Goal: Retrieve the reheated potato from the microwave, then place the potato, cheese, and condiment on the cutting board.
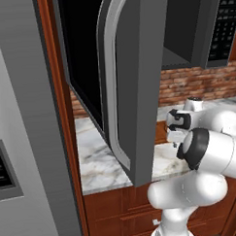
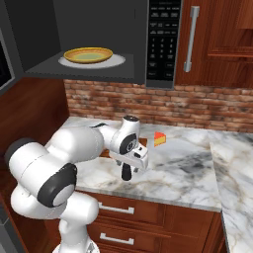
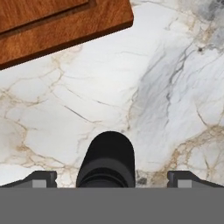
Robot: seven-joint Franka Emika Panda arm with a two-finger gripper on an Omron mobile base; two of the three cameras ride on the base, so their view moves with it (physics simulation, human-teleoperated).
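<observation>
Tool spread wide, fingers either side of the condiment without contact; condiment upright on the marble tabletop, near the cutting board; cheese further back; microwave door open, plate inside.

A glossy white arm is seen, built from bulbous rounded segments. Dark grey caps are set at its joints. A white hand block with a round dark disc on its side is carried, and short black fingers are fitted beneath.
</observation>
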